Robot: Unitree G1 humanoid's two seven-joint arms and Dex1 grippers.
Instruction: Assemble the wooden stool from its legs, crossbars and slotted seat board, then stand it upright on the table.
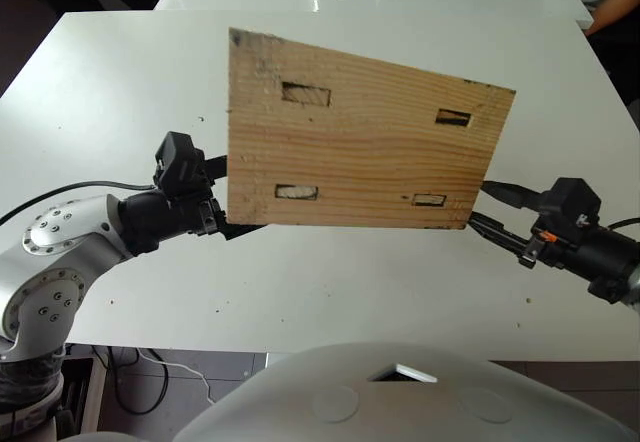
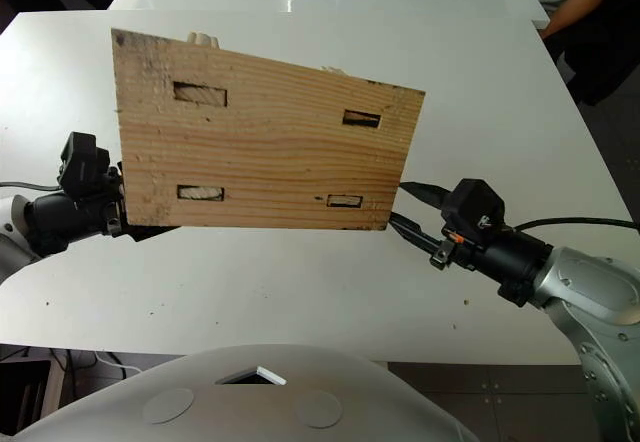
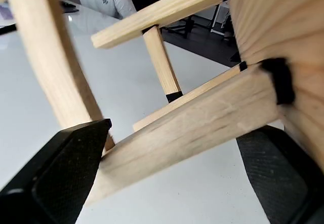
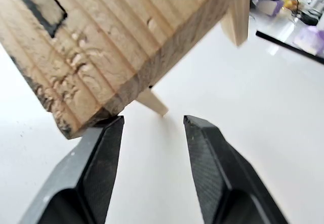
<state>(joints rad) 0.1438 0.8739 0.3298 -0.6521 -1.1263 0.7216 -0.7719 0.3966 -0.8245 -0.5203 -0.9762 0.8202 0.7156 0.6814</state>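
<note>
1. Nearest the lens, the pale slatted wooden seat board [image 1: 360,132] with four rectangular slots faces up and towards the robot, tilted, over the middle of the white desk [image 1: 120,82]. Each slot looks filled by a tenon.
2. Behind the board, the light wooden legs [image 3: 50,62] and a thin square crossbar [image 3: 161,64] are already joined, so assembly seems finished. The step in hand is, I judge, turning the stool upright.
3. At the board's left edge, the left gripper [image 1: 220,200] is clamped around one slanted wooden leg [image 3: 192,127], carrying the stool. Whether any foot touches the desk is unclear.
4. Towards the desk's near right corner, the right gripper [image 2: 400,203] is partly open and holds nothing. One finger sits just under the board's lower right corner, apparently touching it.
5. Next, the right gripper can probably stay free of the stool. The left arm would then rotate the stool until its legs point down and lower it evenly onto the desk.
</note>
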